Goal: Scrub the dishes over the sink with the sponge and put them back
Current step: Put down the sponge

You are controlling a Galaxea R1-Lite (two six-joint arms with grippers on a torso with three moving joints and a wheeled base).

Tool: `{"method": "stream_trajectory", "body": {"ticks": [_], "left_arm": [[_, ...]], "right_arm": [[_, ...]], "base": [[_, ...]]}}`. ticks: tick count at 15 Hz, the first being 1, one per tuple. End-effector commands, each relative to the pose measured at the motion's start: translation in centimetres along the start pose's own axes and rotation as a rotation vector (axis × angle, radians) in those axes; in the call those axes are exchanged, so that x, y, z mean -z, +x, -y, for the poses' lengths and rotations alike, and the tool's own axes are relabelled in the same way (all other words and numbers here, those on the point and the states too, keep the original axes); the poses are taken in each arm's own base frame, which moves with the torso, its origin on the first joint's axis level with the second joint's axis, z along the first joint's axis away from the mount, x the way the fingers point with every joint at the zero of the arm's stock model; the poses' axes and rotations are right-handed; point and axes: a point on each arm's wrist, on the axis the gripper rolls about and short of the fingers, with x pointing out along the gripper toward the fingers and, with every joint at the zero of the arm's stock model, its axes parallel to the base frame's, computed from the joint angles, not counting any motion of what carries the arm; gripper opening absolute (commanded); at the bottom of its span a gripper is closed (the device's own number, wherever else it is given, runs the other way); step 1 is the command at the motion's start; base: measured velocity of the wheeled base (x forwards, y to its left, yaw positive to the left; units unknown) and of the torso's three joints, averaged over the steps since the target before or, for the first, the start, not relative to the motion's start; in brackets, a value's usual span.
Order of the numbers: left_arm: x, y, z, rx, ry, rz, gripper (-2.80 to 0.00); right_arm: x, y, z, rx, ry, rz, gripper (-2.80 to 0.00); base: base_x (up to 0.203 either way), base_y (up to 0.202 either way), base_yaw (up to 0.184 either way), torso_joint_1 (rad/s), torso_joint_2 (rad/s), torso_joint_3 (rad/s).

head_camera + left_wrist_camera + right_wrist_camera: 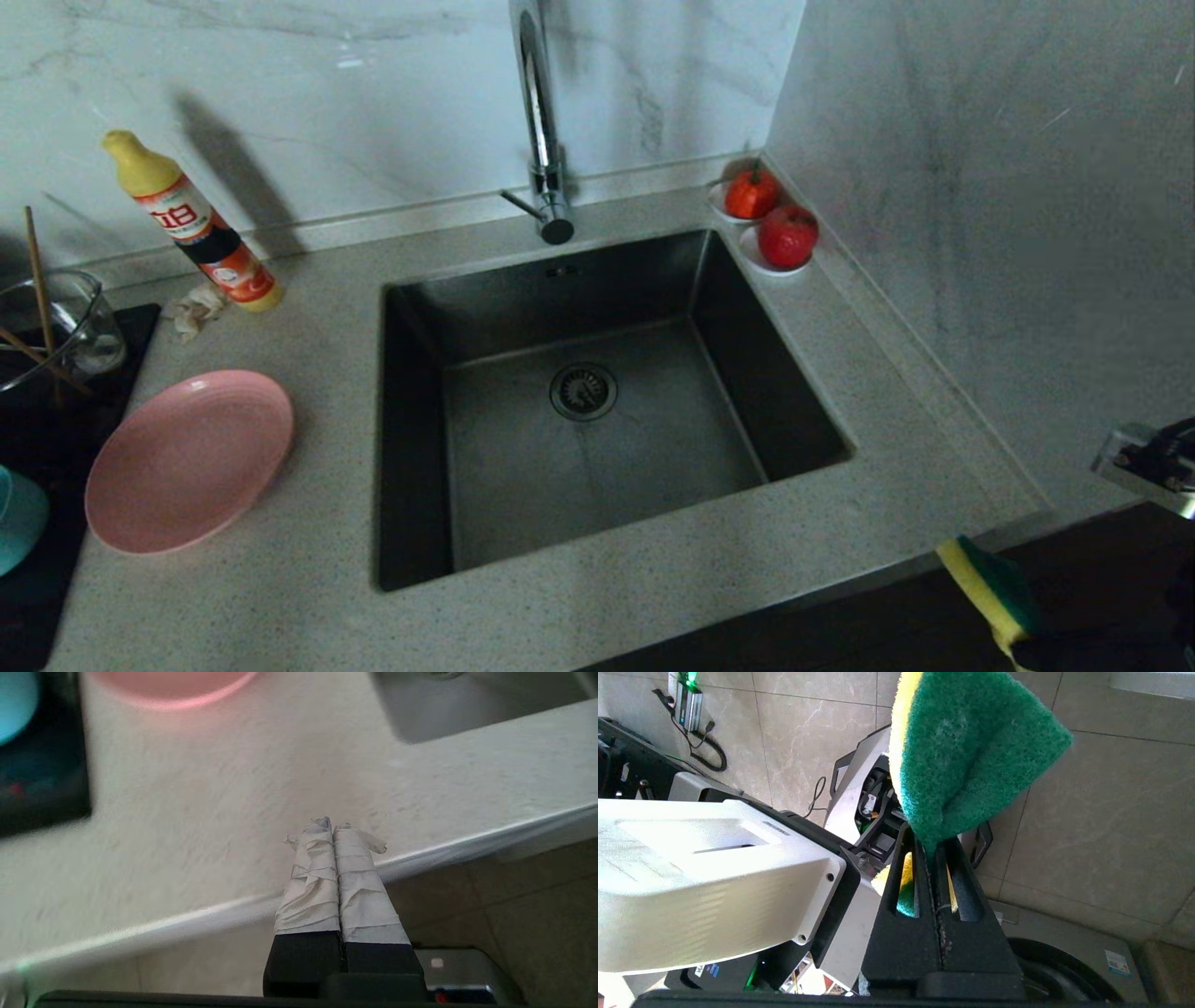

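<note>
Step in hand, as judged: fetching a dish; nothing is over the sink (597,411) yet.

- Right end effector (934,847): clenched on the sponge (966,751), one count, pinched at one edge, green face showing; held low off the worktop's (653,597) near edge, well apart from the dishes.
- Left end effector (332,828): clenched, holding nothing, taped fingers (313,877) pressed together above the worktop's front edge. Pink plate (189,459), one, lies ahead of it on the worktop; teal bowl (19,518), one, near the plate on a dark mat (56,439).
- Next move calls for: left fingers releasing, then taking a dish by the rim.
- Also: saucers with red fruit (787,236), two; detergent bottle (191,222), one; glass jug (65,322), one.
</note>
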Motion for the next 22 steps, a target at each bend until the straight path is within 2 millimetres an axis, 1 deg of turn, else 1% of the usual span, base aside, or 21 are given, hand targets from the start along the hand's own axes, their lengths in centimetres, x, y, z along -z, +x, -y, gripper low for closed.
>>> {"method": "stream_trajectory", "body": {"ticks": [1, 3, 5, 7, 9, 13, 17, 18, 20, 21, 22], "left_arm": [[0.5, 0.4, 0.0, 0.001, 0.025, 0.023, -2.8], [0.0, 0.8, 0.0, -0.016, 0.027, 0.151, -2.8], [0.3, 0.9, 0.0, -0.018, 0.014, 0.129, -2.8], [0.3, 1.1, 0.0, -0.024, 0.007, 0.165, -2.8], [0.3, 1.0, 0.0, -0.019, -0.008, 0.156, -2.8], [0.3, 1.1, 0.0, -0.023, -0.02, 0.163, -2.8], [0.3, 1.1, 0.0, -0.023, -0.022, 0.163, -2.8], [0.3, 1.1, 0.0, -0.023, -0.022, 0.163, -2.8], [0.3, 1.1, 0.0, -0.023, -0.022, 0.163, -2.8], [0.3, 1.1, 0.0, -0.023, -0.022, 0.163, -2.8], [0.3, 1.1, 0.0, -0.023, -0.02, 0.163, -2.8]], "right_arm": [[0.0, -0.3, 0.0, -0.002, -0.002, 0.01, -2.8], [0.4, -0.7, 0.0, 0.007, -0.009, 0.021, -2.8], [0.5, -0.7, 0.0, 0.008, -0.007, 0.021, -2.8], [0.6, -0.6, 0.1, 0.007, -0.004, 0.019, -2.8], [1.2, -1.1, 0.1, 0.005, -0.012, 0.03, -2.8], [1.1, -1.4, 0.1, 0.004, -0.015, 0.044, -2.8], [1.0, -1.0, 0.2, 0.038, -0.02, 0.034, -2.8], [1.2, -1.1, 0.2, 0.042, -0.04, 0.034, -2.8], [1.6, -0.7, 0.3, 0.055, -0.059, 0.0, -2.8], [1.7, -0.8, 0.4, 0.064, -0.06, 0.01, -2.8], [1.7, -1.3, 0.3, 0.071, -0.064, 0.035, -2.8]], "base": [[0.0, 0.0, 0.0, 0.0, 0.0, 0.0], [0.0, 0.0, 0.0, 0.0, 0.0, 0.0], [0.0, 0.0, 0.0, 0.0, 0.0, 0.0], [0.0, 0.0, 0.0, 0.0, 0.0, 0.0], [0.0, 0.0, 0.0, 0.0, 0.0, 0.0], [0.0, 0.0, 0.0, 0.0, 0.0, 0.0], [0.0, 0.0, 0.0, 0.0, 0.0, 0.0], [0.0, 0.0, 0.0, 0.0, 0.0, 0.0], [0.0, 0.0, 0.0, 0.0, 0.0, 0.0], [0.0, 0.0, 0.0, 0.0, 0.0, 0.0], [0.0, 0.0, 0.0, 0.0, 0.0, 0.0]]}}
